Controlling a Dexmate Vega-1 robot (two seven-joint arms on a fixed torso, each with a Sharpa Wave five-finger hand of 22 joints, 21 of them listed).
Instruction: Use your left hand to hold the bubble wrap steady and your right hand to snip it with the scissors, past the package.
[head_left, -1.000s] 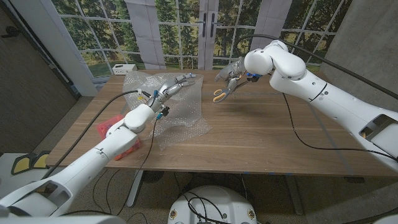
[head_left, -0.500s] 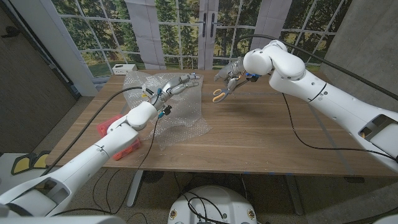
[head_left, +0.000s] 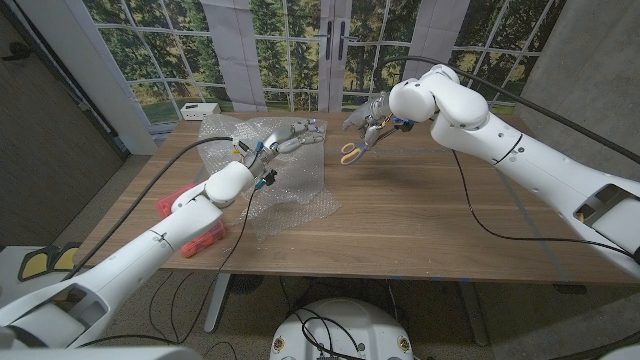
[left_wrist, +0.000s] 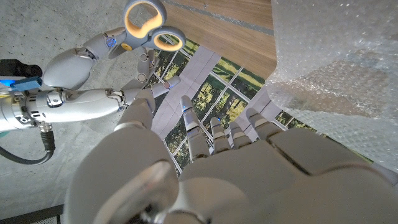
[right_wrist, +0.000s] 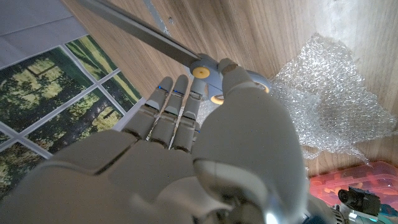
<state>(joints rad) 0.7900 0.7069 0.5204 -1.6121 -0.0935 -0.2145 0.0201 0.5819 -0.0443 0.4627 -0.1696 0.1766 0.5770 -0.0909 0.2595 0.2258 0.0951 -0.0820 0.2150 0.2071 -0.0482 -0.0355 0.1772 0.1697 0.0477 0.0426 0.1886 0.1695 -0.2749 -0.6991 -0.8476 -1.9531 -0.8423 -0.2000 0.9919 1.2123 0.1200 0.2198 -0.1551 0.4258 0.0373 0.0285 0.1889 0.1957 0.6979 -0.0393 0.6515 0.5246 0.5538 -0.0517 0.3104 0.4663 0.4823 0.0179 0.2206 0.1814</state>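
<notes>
A crumpled sheet of clear bubble wrap (head_left: 275, 185) lies on the left half of the wooden table (head_left: 420, 215); it also shows in the wrist views (left_wrist: 348, 68) (right_wrist: 323, 112). My left hand (head_left: 296, 133) hovers over the wrap's far edge, fingers (left_wrist: 194, 127) stretched out and apart, holding nothing. My right hand (head_left: 373, 117) hangs just right of it and grips orange-handled scissors (head_left: 350, 152), handles (left_wrist: 147, 23) down and steel blade (right_wrist: 134, 30) clear of the table. A red package (head_left: 185, 212) lies under my left forearm near the table's left edge (right_wrist: 348, 186).
A white box (head_left: 197, 110) stands at the table's far left corner. Black cables (head_left: 470, 195) trail from both arms across the table. Bare wood stretches over the table's middle and right. Windows stand behind the far edge.
My left hand has reached farther along the wrap's far edge, toward the scissors. My right hand with the scissors has barely moved.
</notes>
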